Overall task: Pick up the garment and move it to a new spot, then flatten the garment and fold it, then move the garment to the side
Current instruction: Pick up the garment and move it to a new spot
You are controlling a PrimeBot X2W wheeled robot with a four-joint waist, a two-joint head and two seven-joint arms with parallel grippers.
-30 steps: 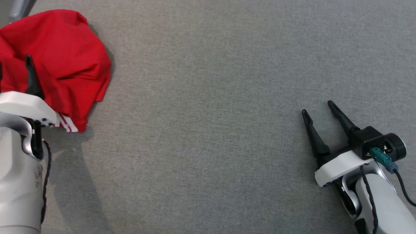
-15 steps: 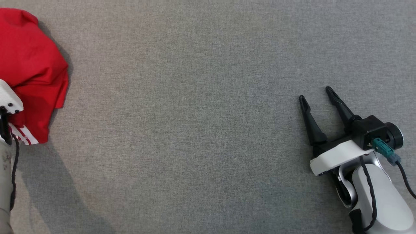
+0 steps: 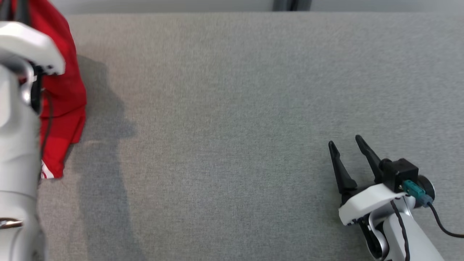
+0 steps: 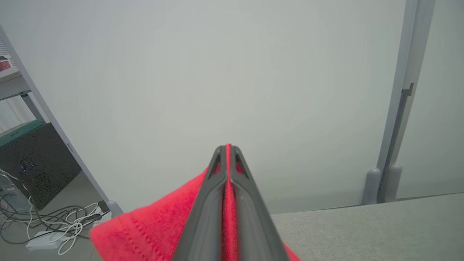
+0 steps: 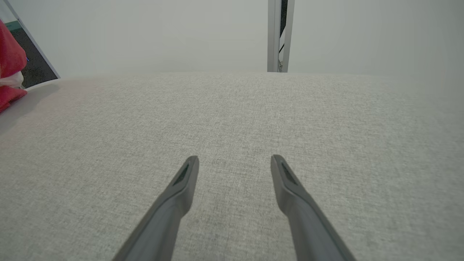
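Note:
The red garment [image 3: 63, 94] hangs at the far left of the head view, lifted off the grey table [image 3: 217, 127], its white-striped hem [image 3: 47, 173] lowest. The pale wrist of my left arm [image 3: 29, 43] is raised in front of it. In the left wrist view my left gripper [image 4: 227, 148] is shut on a fold of the garment [image 4: 152, 232], red cloth pinched between the fingers. My right gripper [image 3: 345, 140] rests low over the table at the lower right, open with nothing between its fingers [image 5: 235, 157]. The garment [image 5: 9, 58] shows at the right wrist view's left edge.
The table's back edge runs along the top of the head view, with a pale wall and a grey post [image 3: 291, 4] behind it. Left of the table, on the floor, lie cables [image 4: 54, 224] beside a dark cabinet [image 4: 32, 159].
My left gripper has shut on the garment and raised it off the table. The head camera has shifted. My right gripper stays open.

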